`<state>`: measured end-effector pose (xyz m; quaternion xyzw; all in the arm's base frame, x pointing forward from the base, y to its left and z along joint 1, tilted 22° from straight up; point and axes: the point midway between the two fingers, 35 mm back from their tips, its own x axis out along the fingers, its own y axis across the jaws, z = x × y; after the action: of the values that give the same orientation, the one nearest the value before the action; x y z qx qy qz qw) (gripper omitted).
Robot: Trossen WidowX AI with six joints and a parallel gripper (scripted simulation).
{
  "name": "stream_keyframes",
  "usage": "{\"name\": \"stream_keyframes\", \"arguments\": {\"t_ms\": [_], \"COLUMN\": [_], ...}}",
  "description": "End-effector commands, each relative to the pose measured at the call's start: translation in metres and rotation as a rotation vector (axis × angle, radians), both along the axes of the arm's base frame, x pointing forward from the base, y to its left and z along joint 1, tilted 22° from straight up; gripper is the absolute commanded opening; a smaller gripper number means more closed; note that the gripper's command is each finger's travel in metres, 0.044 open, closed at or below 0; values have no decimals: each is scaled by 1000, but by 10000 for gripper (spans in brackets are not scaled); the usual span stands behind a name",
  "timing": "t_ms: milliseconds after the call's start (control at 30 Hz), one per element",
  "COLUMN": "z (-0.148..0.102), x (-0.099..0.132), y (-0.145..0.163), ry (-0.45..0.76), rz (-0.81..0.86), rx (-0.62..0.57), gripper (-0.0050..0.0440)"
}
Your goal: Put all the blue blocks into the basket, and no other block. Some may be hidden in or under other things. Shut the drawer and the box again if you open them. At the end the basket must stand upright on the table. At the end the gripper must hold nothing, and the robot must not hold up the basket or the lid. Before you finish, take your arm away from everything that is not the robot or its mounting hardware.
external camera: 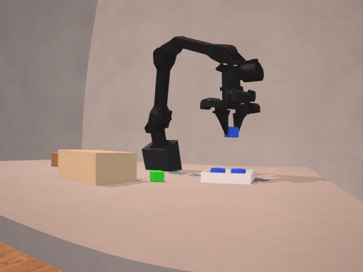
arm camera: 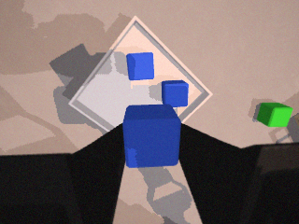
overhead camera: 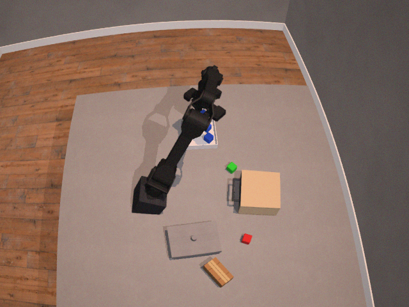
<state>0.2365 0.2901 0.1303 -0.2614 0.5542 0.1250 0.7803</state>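
Plain grey walls [overhead camera: 346, 49], white baseboard [overhead camera: 142, 27], wooden plank floor [overhead camera: 32, 99] around a grey table [overhead camera: 297, 264].

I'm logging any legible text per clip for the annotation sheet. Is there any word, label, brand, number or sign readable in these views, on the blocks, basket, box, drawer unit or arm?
None: no text, number or sign shows in any view.
The blue block in the hand, the white basket, the green block, the red block, the tan drawer unit, the grey lid and the black arm all have plain, unmarked faces.
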Motion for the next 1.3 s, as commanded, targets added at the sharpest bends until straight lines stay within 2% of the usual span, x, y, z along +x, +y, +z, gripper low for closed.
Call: {"name": "stream_keyframes", "arguments": {"t_ms": [0, 67, 300, 667, 900, 1267], "z": [-15, -18, -25, -93, -93, -116], "x": [-26, -34, -31, -5, -5, 4], "y": [29, 37, 36, 29, 29, 26], "ry": [4, 4, 4, 4, 4, 4], "rz": [36, 36, 36, 36, 36, 36], "rx": [-22, -22, -22, -22, -22, -22], "gripper": [0, 0, 0, 0, 0, 0]}}
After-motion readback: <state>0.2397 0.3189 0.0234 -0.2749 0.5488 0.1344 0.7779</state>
